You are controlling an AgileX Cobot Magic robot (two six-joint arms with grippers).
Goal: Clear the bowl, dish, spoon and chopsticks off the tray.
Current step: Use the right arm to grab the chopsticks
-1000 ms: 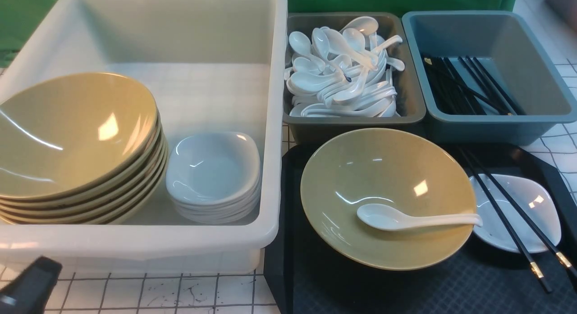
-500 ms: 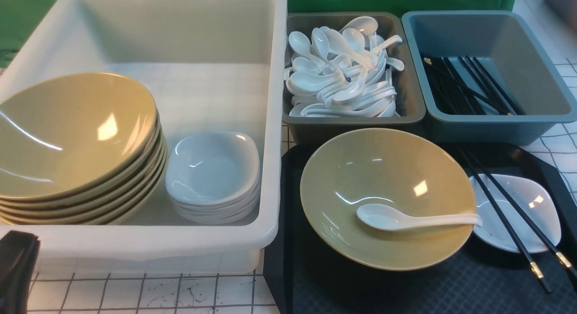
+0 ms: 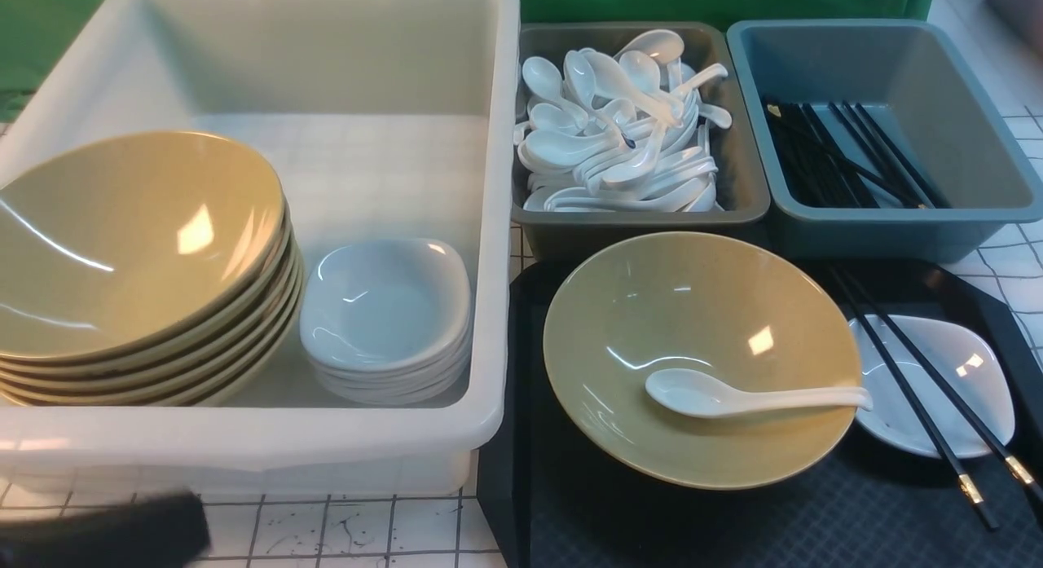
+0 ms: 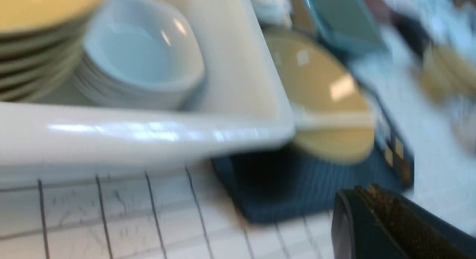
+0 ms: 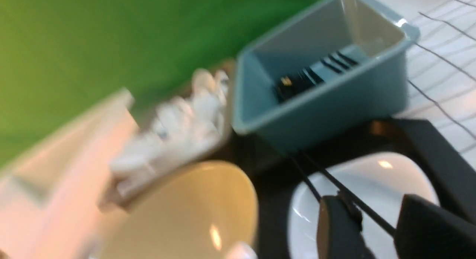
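The yellow bowl [image 3: 701,340] sits on the black tray [image 3: 733,527] with the white spoon [image 3: 750,398] lying inside it, handle pointing right. To its right is the small white dish [image 3: 965,364], and the two black chopsticks [image 3: 917,389] lie across it. My left gripper [image 3: 106,537] is a dark blur at the bottom left, over the gridded table. In the left wrist view this gripper [image 4: 362,192] is shut and empty, short of the tray [image 4: 297,184]. My right gripper [image 5: 375,222] is part open, short of the dish [image 5: 357,177], with the chopsticks [image 5: 334,185] seen beyond its fingers.
A big white bin [image 3: 489,226] to the left holds a stack of yellow bowls [image 3: 138,250] and a stack of white dishes [image 3: 383,315]. Behind the tray, a grey bin [image 3: 741,201] is full of white spoons and a blue-grey bin [image 3: 978,217] holds black chopsticks.
The left gripper has risen and swung right along the bottom left of the front view, now blurred by motion. Nothing on the tray has moved.
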